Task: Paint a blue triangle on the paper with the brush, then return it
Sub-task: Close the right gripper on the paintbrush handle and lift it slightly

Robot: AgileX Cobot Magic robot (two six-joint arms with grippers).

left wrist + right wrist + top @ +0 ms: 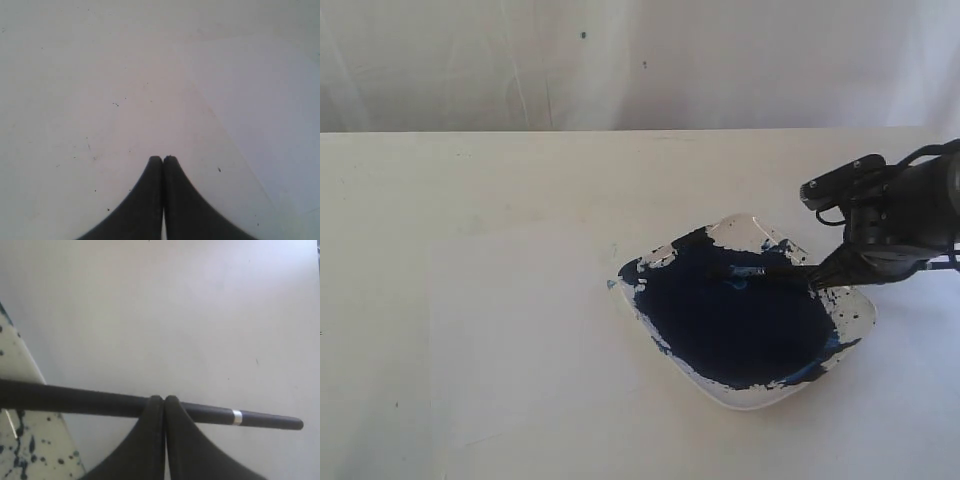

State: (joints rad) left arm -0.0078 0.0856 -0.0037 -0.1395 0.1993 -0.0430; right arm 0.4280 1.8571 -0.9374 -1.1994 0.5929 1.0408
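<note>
The brush (770,269) lies across the far part of a white paint dish (752,402), its tip over the dark-blue paint pool (740,325). My right gripper (817,283) hangs at the dish's right rim, over the handle. In the right wrist view its fingertips (164,399) are pressed together, and the black handle (75,399) with its white band (237,417) passes crosswise behind them, not between them. The paper (530,340) is a faint white sheet left of the dish, also seen in the left wrist view (270,125). No blue triangle shows on it. My left gripper (163,159) is shut over bare table.
The paint-spattered dish rim (20,370) edges the right wrist view. The white table (470,180) runs back to a white cloth backdrop (620,60). The left arm is outside the exterior view.
</note>
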